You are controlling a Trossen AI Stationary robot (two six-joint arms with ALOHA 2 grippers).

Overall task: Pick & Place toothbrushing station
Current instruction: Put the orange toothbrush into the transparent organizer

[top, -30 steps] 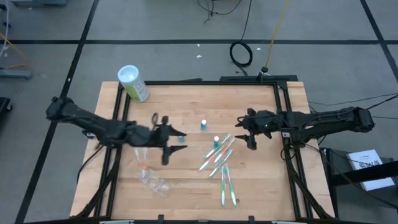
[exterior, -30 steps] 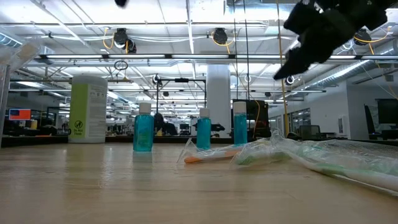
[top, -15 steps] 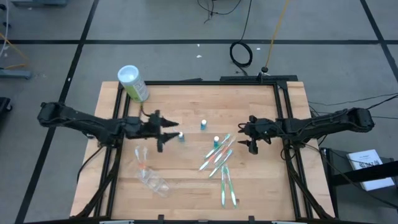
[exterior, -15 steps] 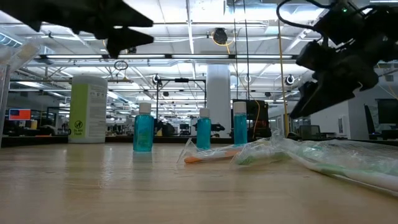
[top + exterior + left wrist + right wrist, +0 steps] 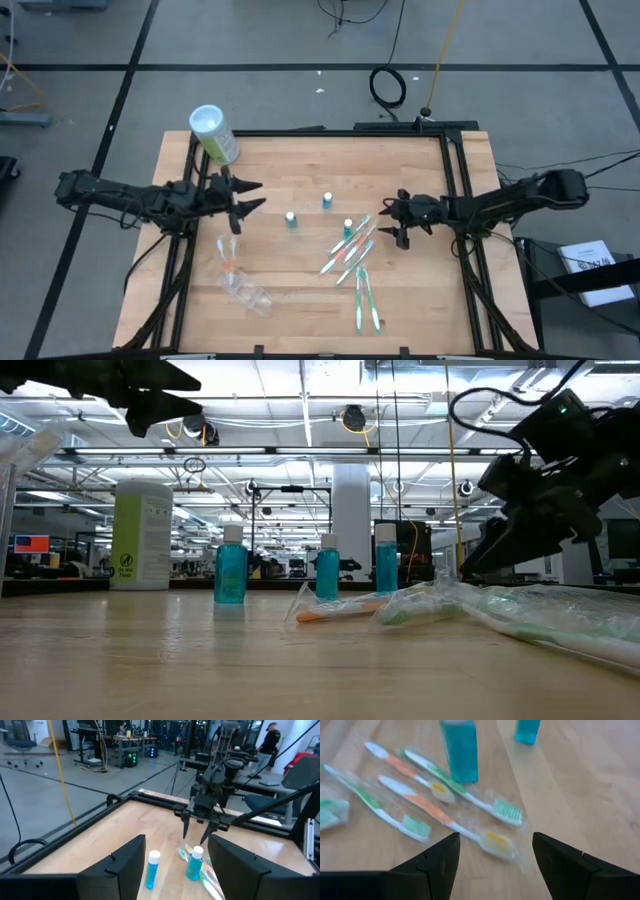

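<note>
While both grippers hang spread and empty, we see toothbrushes [image 5: 352, 255] mid-table: thin, white, green or orange accents (clear wrappers), beside three blue tubes [image 5: 291, 219]; left gripper [image 5: 252, 196], right gripper [image 5: 388, 222].

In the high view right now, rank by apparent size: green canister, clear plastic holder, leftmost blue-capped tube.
1. Green canister, largest.
2. Clear plastic holder, slightly smaller; its transparent edges are faint, so this is close.
3. Leftmost blue-capped tube, clearly smallest.
</note>
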